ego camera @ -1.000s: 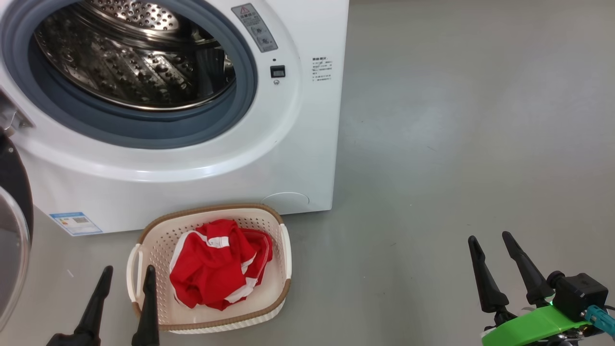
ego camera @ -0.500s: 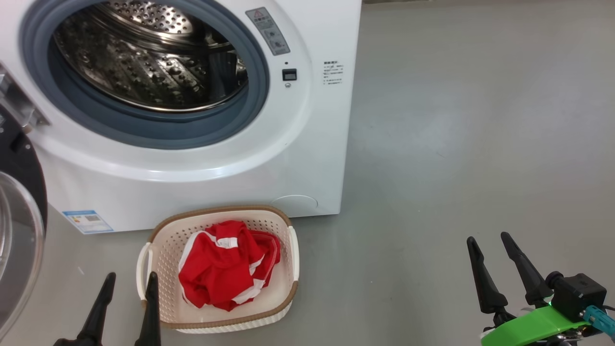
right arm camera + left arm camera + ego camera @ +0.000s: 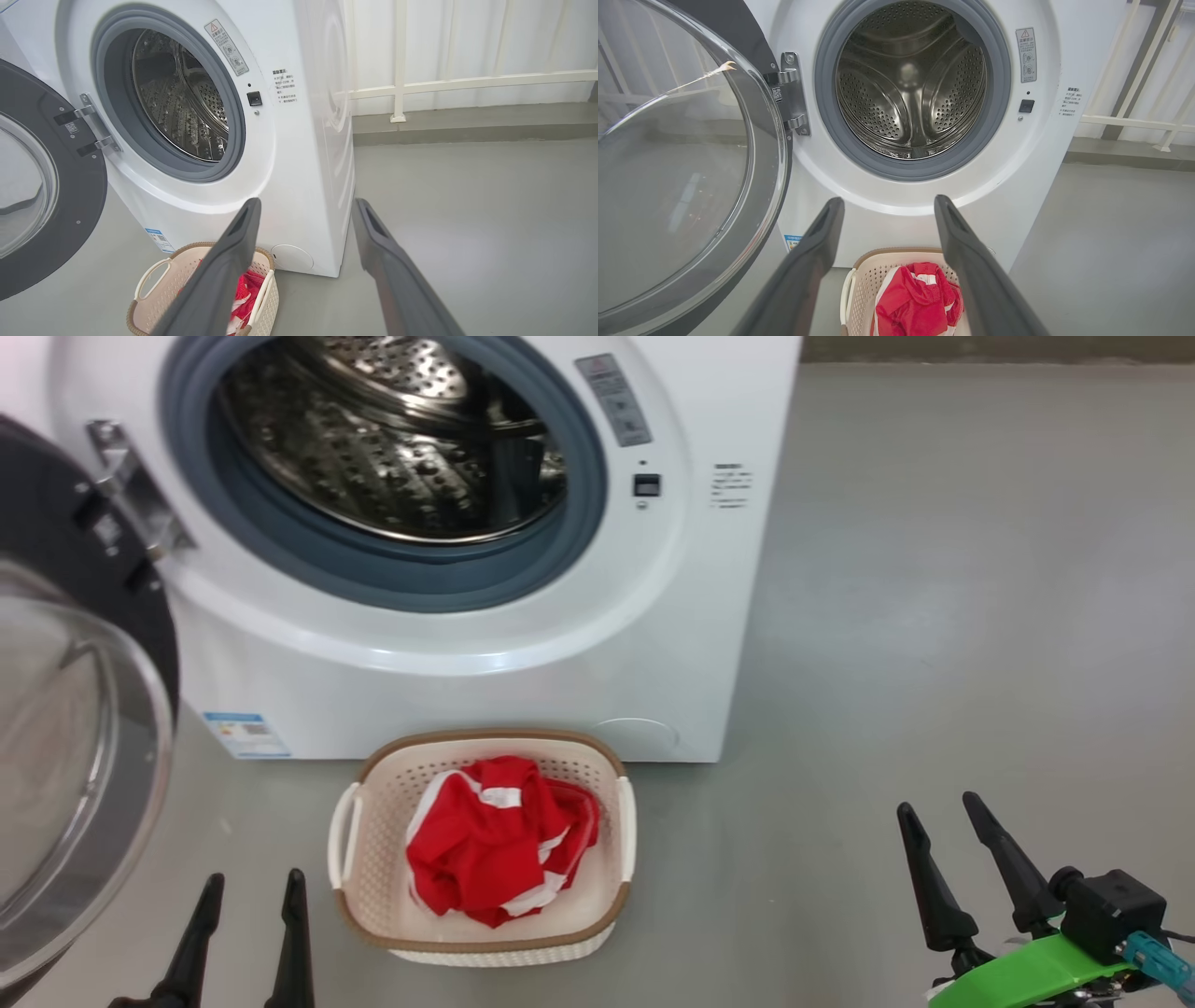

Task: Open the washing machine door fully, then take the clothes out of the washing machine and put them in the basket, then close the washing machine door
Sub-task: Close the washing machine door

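Note:
The white washing machine stands with its door swung wide open at the left, glass bowl facing me. Its steel drum holds no fabric that I can see. On the floor in front sits the cream basket with red and white clothes bunched inside. My left gripper is open at the lower left, just left of the basket. My right gripper is open at the lower right, well away from the basket, with nothing between its fingers.
Grey floor stretches to the right of the machine. A white railing and a raised kerb run behind it. The open door juts out on the left side.
The camera has swung left, so the machine and basket sit further right in the picture and more of the open door shows. Both grippers stay open and hold nothing.

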{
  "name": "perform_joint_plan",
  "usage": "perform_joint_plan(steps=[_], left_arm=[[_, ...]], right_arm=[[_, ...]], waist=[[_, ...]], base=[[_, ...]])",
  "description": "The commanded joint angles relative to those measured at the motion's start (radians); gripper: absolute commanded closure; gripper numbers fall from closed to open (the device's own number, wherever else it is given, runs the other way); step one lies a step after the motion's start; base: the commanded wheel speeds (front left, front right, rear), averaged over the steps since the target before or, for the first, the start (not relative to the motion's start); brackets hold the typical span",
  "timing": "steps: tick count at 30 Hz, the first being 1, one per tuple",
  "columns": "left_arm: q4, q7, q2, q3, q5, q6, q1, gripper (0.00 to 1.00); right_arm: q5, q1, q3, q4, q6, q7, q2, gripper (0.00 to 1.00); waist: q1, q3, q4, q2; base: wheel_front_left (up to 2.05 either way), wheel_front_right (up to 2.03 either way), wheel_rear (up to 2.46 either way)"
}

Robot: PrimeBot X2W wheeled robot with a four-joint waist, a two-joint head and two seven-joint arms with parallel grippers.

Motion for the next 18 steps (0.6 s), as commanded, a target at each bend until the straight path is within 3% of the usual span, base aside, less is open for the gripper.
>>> perform_joint_plan(steps=[1,18], left_arm=[[-0.018,-0.006,0.005,0.025,-0.014,0.009,0.002,0.00],[0.007,-0.006,0.005,-0.012,-0.059,0.038,0.023,0.00]], right_arm=[[-0.004,-0.002,0.030,-0.020,0.006,-0.006,-0.019,0.00],[0.000,0.009,0.064,-0.015,0.006,-0.006,-0.030,0.00]], waist=[[0.0000,-0.005,0.048,-0.0001],[0.0000,-0.032,0.317,-0.0001]], base=[[0.00,0.00,0.00],[0.00,0.00,0.00]])
